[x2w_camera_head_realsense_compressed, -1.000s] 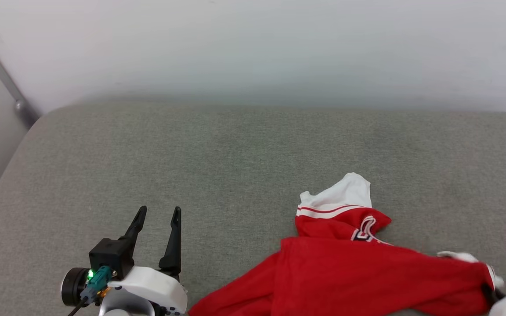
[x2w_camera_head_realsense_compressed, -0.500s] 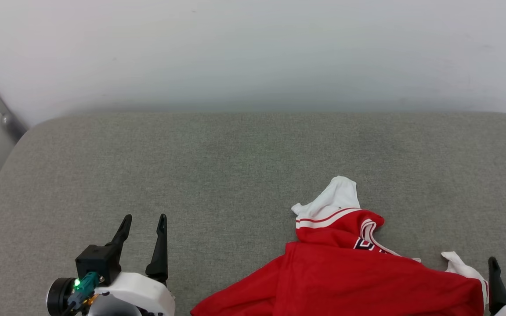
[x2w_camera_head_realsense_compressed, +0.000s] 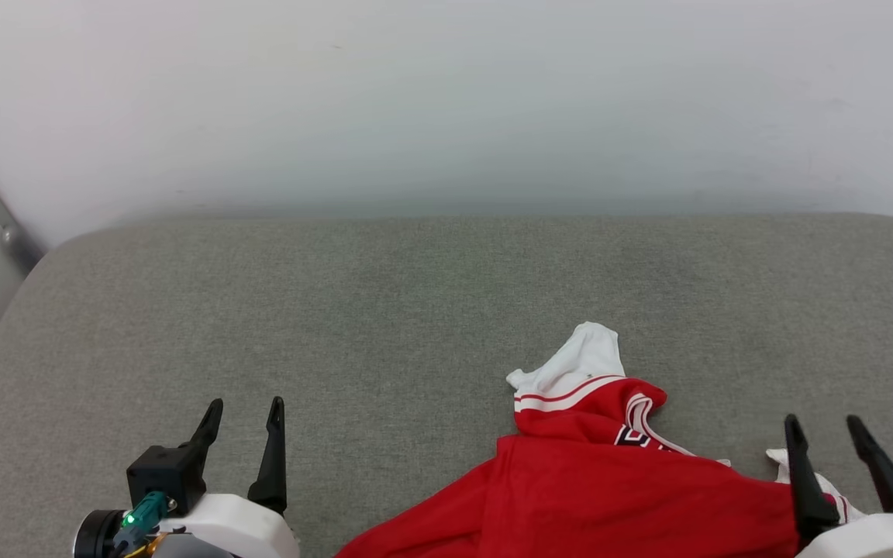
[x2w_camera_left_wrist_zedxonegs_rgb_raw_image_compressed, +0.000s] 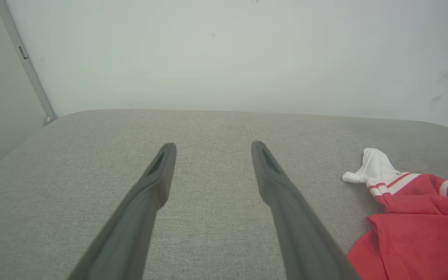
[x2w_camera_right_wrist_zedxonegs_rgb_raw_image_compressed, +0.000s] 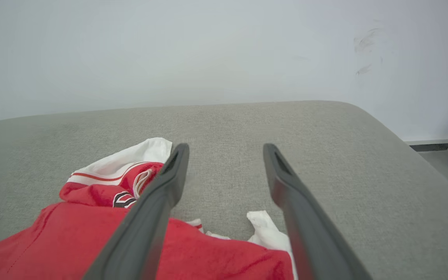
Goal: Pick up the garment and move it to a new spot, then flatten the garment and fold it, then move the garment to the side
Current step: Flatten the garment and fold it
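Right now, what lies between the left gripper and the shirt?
Nothing but bare grey cushion: in the head view the left gripper stands apart from the shirt, with plain fabric between them.

The garment [x2w_camera_head_realsense_compressed: 609, 496] lies crumpled on the grey cushion [x2w_camera_head_realsense_compressed: 415, 310], a low, soft obstacle. Left of the garment the cushion is open passage; the left gripper [x2w_camera_head_realsense_compressed: 246, 403] stands there with fingers spread, well apart from the cloth. Beyond the garment more open cushion runs to the white wall [x2w_camera_head_realsense_compressed: 446, 101], which bars farther reach. At the garment's right edge the right gripper [x2w_camera_head_realsense_compressed: 821, 422] stands, fingers parted.
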